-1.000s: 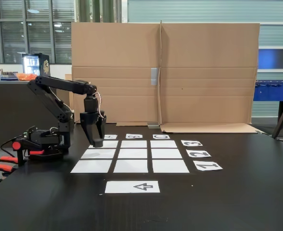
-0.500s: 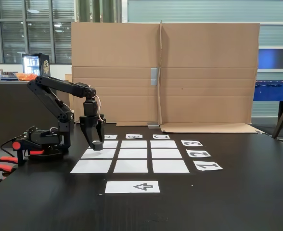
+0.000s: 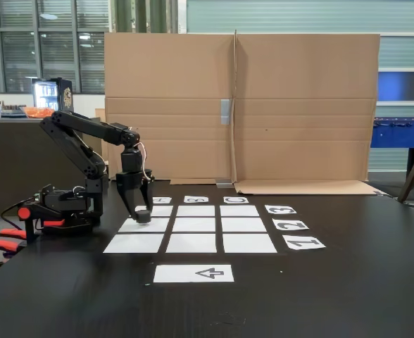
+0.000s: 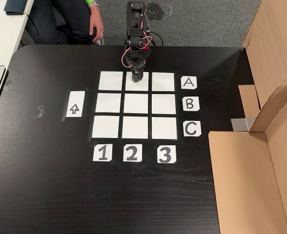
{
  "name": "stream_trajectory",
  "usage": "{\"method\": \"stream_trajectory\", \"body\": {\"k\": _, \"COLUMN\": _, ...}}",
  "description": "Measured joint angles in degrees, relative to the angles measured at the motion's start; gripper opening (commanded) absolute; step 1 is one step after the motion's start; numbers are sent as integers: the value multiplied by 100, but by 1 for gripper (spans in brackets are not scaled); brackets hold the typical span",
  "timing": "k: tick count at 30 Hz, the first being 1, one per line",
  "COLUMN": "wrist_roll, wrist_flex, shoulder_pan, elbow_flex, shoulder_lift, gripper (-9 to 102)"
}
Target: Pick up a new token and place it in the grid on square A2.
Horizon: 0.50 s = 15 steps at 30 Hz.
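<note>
The tool (image 3: 142,215) has come down since 1 second ago: then it hung higher over the far-left corner of the grid (image 3: 191,227), and now its tips sit low over the middle cell of the left column in the fixed view. In the top-down other view the tool (image 4: 136,74) points down over the middle cell of the row beside label A (image 4: 188,82), in the column above label 2 (image 4: 131,153). That cell is square A2 (image 4: 137,86), so the arm is over the right target.

The token (image 3: 143,215) shows as a small dark block between the fingertips, and I judge the tool is closed on it. It looks very near the paper, but I cannot tell whether it is touching.

The descent means the carry is nearly over and the task is at the release step. The other 8 cells look bare, and the sheet with the arrow (image 4: 75,104) lies apart on the black worktop (image 4: 46,170).

The next move calls for opening the fingers gently and lifting straight up, so the token does not stick to a finger or get nudged across the gap into a neighbouring cell.
</note>
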Motion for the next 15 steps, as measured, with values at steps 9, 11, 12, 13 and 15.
{"method": "stream_trajectory", "body": {"k": 9, "wrist_roll": 9, "wrist_flex": -53, "shoulder_pan": 0, "elbow_flex": 114, "shoulder_lift": 9, "gripper": 2}}
{"method": "stream_trajectory", "body": {"k": 11, "wrist_roll": 9, "wrist_flex": -44, "shoulder_pan": 0, "elbow_flex": 114, "shoulder_lift": 9, "gripper": 4}}
{"method": "stream_trajectory", "body": {"k": 12, "wrist_roll": 9, "wrist_flex": -44, "shoulder_pan": 0, "elbow_flex": 114, "shoulder_lift": 9, "gripper": 6}}
{"method": "stream_trajectory", "body": {"k": 13, "wrist_roll": 9, "wrist_flex": -44, "shoulder_pan": 0, "elbow_flex": 114, "shoulder_lift": 9, "gripper": 8}}
{"method": "stream_trajectory", "body": {"k": 15, "wrist_roll": 9, "wrist_flex": -44, "shoulder_pan": 0, "elbow_flex": 114, "shoulder_lift": 9, "gripper": 12}}
